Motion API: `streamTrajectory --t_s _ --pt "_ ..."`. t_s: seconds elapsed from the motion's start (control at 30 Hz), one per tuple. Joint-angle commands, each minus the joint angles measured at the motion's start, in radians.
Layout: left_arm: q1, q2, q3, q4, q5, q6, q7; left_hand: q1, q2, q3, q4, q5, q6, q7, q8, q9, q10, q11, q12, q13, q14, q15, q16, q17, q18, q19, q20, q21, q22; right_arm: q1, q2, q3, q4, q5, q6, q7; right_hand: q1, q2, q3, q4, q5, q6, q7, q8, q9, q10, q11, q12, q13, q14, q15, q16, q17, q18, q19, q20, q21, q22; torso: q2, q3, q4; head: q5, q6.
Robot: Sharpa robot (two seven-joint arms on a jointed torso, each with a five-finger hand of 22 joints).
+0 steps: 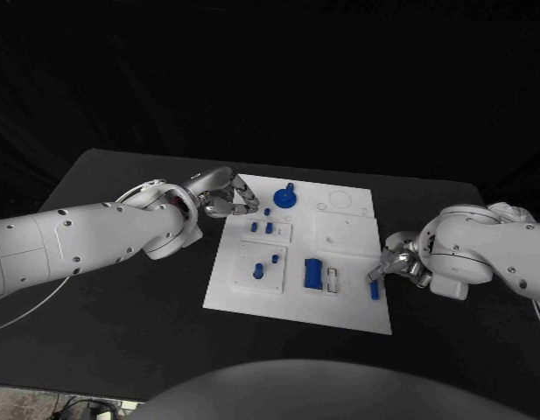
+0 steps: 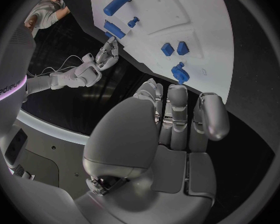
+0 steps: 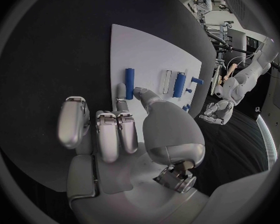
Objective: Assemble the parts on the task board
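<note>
The white task board (image 1: 346, 232) lies mid-table. My left hand (image 1: 226, 194) hovers at its far left corner, fingers curled in and holding nothing. Just past its fingertips (image 2: 177, 92) stands a round blue part (image 2: 180, 73), also seen in the head view (image 1: 284, 199). My right hand (image 1: 396, 262) sits at the board's right edge, fingers closing but still empty. A blue cylinder (image 1: 375, 290) lies on the board close to it, between its thumb and fingertip in the right wrist view (image 3: 129, 76). A long blue block (image 1: 312, 274) lies beside a slot near the front.
Two small blue pegs (image 1: 262, 227) stand in a plate near the board's left side, with two more blue pieces (image 1: 264, 265) in front of them. Black table (image 1: 118, 289) surrounds the board on every side. Round recesses (image 1: 340, 199) mark the far right corner.
</note>
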Motion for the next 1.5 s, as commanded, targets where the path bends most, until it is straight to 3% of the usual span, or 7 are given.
streamTrajectory --t_s 0.03,0.43,0.7,1.13,1.5 --pt "-0.001 0.002 0.001 0.002 -0.002 0.015 -0.003 0.008 0.000 0.006 0.000 0.004 0.008 0.001 0.006 0.001 0.006 0.002 0.002 -0.001 -0.004 0.001 0.002 -0.001 0.009 0.001 0.007 -0.003 0.169 -0.024 0.002 -0.015 -0.006 -0.005 0.029 -0.018 0.035 0.001 0.027 -0.032 0.048 0.008 -0.002 -0.038 -0.115 0.107 0.001 0.004 0.263 0.104 0.002 0.003 0.263 0.001 -0.009 -0.002 -0.008 0.159 0.000 0.0003 0.0002 -0.001 0.000" --pt "-0.001 0.003 0.001 0.002 -0.003 0.021 -0.008 0.009 0.001 0.008 -0.001 0.005 0.009 0.001 0.006 0.001 0.010 0.002 0.004 -0.002 -0.004 0.002 0.002 -0.001 0.009 0.001 0.008 -0.003 0.169 -0.034 -0.002 -0.015 -0.006 0.005 -0.026 -0.012 0.061 -0.006 0.085 -0.098 0.059 0.028 -0.009 -0.015 -0.090 0.107 -0.006 0.004 0.263 0.104 -0.005 0.003 0.263 0.002 -0.009 -0.009 -0.019 0.157 0.000 0.0000 0.0006 0.002 0.000" --pt "-0.001 0.000 0.001 0.004 -0.005 0.024 -0.011 0.010 0.001 0.010 -0.001 0.005 0.009 0.001 0.006 0.002 0.014 0.002 0.005 -0.002 -0.004 0.002 0.003 -0.001 0.009 0.002 0.008 -0.003 0.169 -0.034 -0.033 -0.014 0.032 0.053 -0.081 -0.002 0.047 -0.010 0.088 -0.101 0.069 0.030 -0.010 -0.007 -0.079 0.107 -0.008 0.004 0.263 0.104 -0.006 0.003 0.263 0.002 -0.008 -0.010 -0.020 0.157 0.000 0.0004 0.0002 0.011 0.000" --pt "-0.001 -0.001 0.000 0.004 -0.005 0.028 -0.017 0.010 0.001 0.010 -0.001 0.005 0.009 0.001 0.006 0.002 0.014 0.002 0.005 -0.002 -0.004 0.002 0.003 -0.001 0.009 0.002 0.008 -0.003 0.169 0.021 -0.079 -0.014 0.120 0.114 -0.096 0.001 0.037 -0.010 0.088 -0.100 0.064 0.028 -0.011 -0.006 -0.076 0.107 -0.009 0.004 0.263 0.104 -0.007 0.003 0.263 0.002 -0.006 -0.011 -0.018 0.158 0.000 -0.0001 0.0002 0.008 0.000" --pt "-0.001 -0.001 0.000 0.003 -0.005 0.035 -0.026 0.011 0.001 0.012 -0.001 0.006 0.010 0.001 0.007 0.002 0.017 0.001 0.006 -0.002 -0.005 0.002 0.002 -0.002 0.009 0.001 0.008 -0.004 0.169 0.037 -0.058 -0.013 0.133 0.164 -0.100 0.005 0.029 -0.009 0.089 -0.097 0.058 0.027 -0.012 -0.005 -0.074 0.107 -0.010 0.004 0.263 0.104 -0.008 0.003 0.263 0.003 -0.009 -0.012 -0.024 0.156 0.001 0.0005 0.0006 0.006 0.000"
